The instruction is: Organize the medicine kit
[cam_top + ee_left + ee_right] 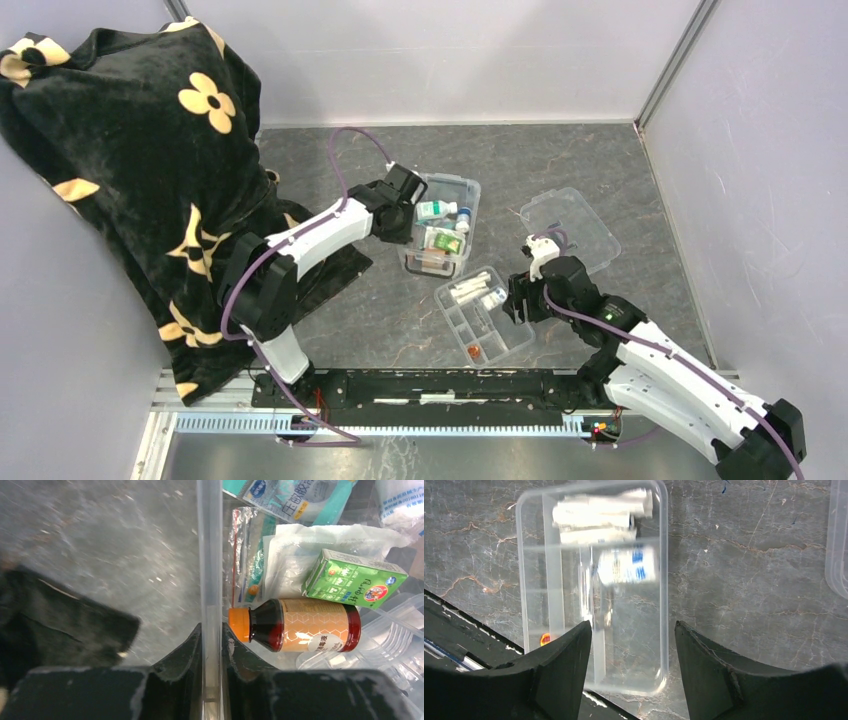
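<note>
The medicine kit (452, 180) stands open near the middle of the surface, packed with a brown bottle with an orange cap (300, 630), a green carton (355, 577) and sealed packets. The left fingers (185, 652) are clamped on its thin clear side wall, one inside and one outside. The right fingers (566, 655) are apart, hovering over the shallow divided tray (531, 580), which lies just in front of the kit. The flat lid (570, 228) sits off to the right. The kit looks light and stiff yet slick, and its wall probably flexes under a pinch — so a hold near a corner seems safest, sliding it rather than tilting.
</note>
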